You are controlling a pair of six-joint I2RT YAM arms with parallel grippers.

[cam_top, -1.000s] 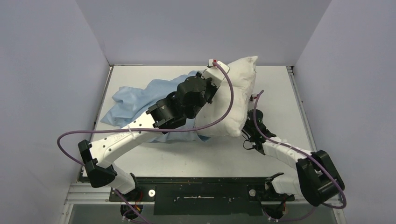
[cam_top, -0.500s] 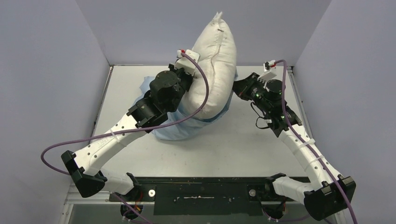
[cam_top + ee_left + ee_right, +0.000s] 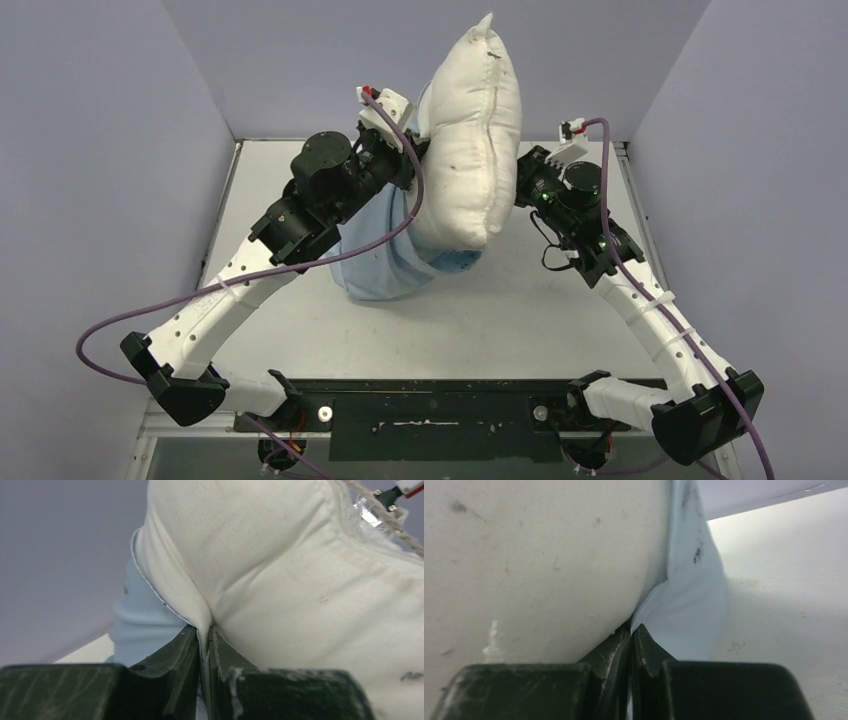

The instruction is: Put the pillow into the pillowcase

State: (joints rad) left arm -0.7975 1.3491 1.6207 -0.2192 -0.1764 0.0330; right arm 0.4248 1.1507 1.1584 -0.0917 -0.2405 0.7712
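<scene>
While the pillow (image 3: pixel 470 130) stands upright in the pillowcase (image 3: pixel 375 265), we see the left hand (image 3: pixel 205 630) pinching pillow, the right hand (image 3: pixel 630 627) pinching pillowcase.

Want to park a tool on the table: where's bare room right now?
Bare: table strip between pillowcase and arm bases; right side past the right arm; far-left corner behind the left arm. Crowded: centre-back, where left hand and right hand hold up pillow and pillowcase.
</scene>
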